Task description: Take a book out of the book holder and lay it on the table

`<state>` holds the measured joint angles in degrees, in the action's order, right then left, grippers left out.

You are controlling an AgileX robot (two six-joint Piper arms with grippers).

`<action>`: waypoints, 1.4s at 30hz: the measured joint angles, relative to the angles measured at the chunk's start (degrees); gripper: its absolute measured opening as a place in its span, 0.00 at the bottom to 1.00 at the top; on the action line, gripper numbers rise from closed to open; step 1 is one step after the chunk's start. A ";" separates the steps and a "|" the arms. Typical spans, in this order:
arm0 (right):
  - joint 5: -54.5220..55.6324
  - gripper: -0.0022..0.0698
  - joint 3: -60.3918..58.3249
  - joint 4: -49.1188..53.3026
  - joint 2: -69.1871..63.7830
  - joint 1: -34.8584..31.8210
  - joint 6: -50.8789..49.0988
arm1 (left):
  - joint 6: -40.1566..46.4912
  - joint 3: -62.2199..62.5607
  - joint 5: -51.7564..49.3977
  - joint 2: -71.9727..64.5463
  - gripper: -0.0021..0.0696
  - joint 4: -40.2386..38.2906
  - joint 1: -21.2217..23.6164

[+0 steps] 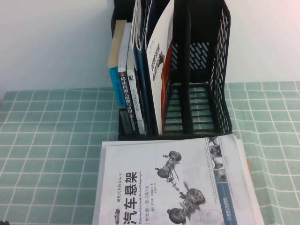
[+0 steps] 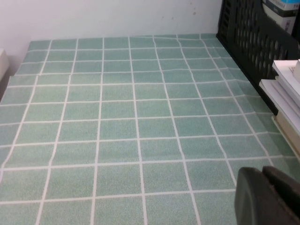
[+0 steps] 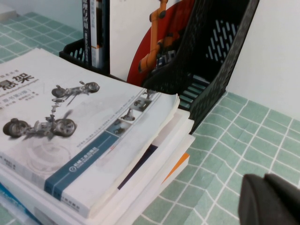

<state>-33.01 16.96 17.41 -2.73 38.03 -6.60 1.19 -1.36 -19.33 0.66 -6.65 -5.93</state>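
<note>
Here a stack of books (image 1: 173,183) lies flat on the desk (image 1: 51,154), touching the near side of the black book holder (image 1: 206,93), which holds upright books (image 1: 136,79). The left gripper (image 2: 267,197) and right gripper (image 3: 269,199) show only partly; whether spread or pressed together, I cannot tell.

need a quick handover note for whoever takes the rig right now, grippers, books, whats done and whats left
Left gripper: off to the left of the book holder, over bare tablecloth, holding nothing; whether its jaws are open cannot be told.
Right gripper: high over the table to the right of the book stack, holding nothing; jaws unclear too.
Books: several upright books stand in the holder's left compartments; the right ones look empty.
Done: the stack lies flat in front of the holder, white car-suspension book on top.
Left: if more must come out, the upright ones remain.
</note>
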 joint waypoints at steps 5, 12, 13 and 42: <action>0.00 0.03 0.00 0.00 0.00 0.00 0.00 | 0.13 0.00 0.00 0.00 0.03 -0.04 0.00; 0.00 0.03 0.00 -0.12 0.00 0.00 0.00 | 0.13 0.00 -0.09 0.00 0.03 -0.17 0.00; 0.00 0.03 0.00 -0.21 0.00 0.00 0.00 | 0.13 0.00 -0.13 0.00 0.03 -0.27 0.00; 35.49 0.03 -17.70 -4.15 0.41 -37.64 5.69 | 0.00 0.00 -0.34 0.00 0.03 -0.40 0.00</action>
<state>2.48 -0.74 13.26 -2.33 0.39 -0.91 1.19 -1.36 -19.68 0.66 -7.05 -5.93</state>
